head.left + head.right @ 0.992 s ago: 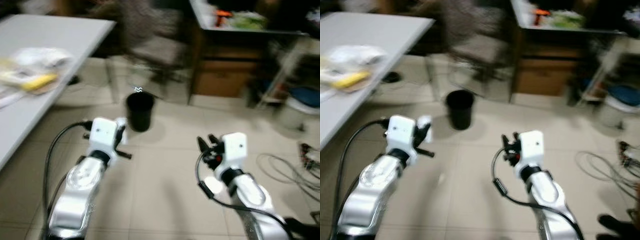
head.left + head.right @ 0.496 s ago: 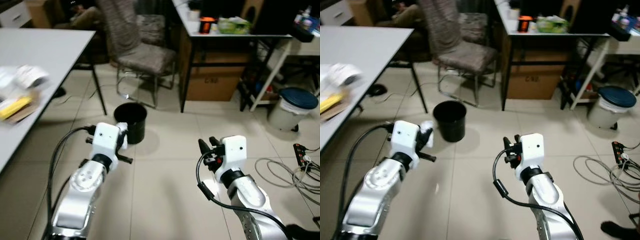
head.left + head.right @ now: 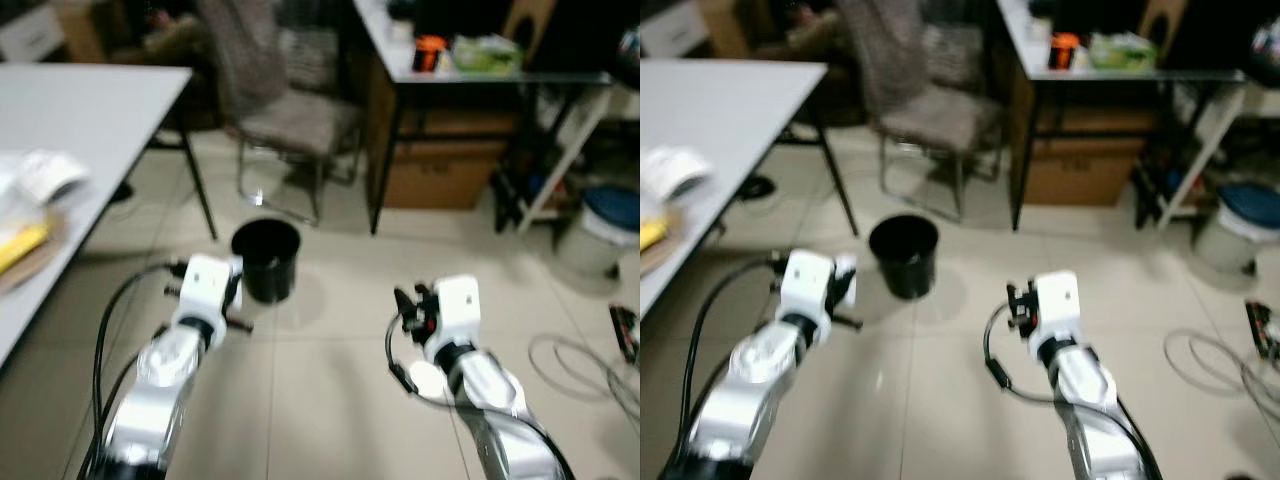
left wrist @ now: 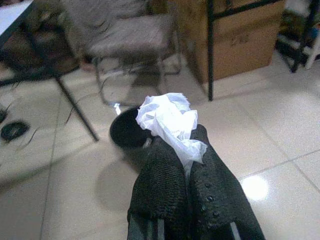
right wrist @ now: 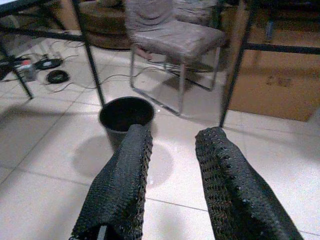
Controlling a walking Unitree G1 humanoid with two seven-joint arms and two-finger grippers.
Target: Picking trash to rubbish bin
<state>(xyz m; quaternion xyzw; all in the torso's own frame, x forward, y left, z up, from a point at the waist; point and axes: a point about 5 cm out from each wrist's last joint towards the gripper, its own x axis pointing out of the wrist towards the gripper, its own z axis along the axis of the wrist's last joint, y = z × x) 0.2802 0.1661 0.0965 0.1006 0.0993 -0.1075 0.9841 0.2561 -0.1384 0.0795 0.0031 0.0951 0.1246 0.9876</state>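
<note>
A small black rubbish bin (image 3: 265,259) stands on the tiled floor just ahead, in front of a chair. My left gripper (image 4: 182,145) is shut on a crumpled white tissue (image 4: 169,120), held just short of the bin (image 4: 127,132) and well above the floor. In the eye views that left gripper (image 3: 236,277) sits right beside the bin's left side. My right gripper (image 5: 172,142) is open and holds nothing, with the bin (image 5: 125,116) ahead of it to its left. The same right gripper (image 3: 408,303) hovers over bare tiles.
A grey table (image 3: 90,110) with papers and a yellow item runs along the left. A padded chair (image 3: 295,110) stands behind the bin. A dark desk (image 3: 480,75) over a cardboard box is at the back right, with a lidded pail (image 3: 605,225) and floor cables (image 3: 590,355) further right.
The camera view has shifted and tilted as I move; the bin now sits closer to my left gripper. The left gripper still grips the tissue, and the right stays open.
</note>
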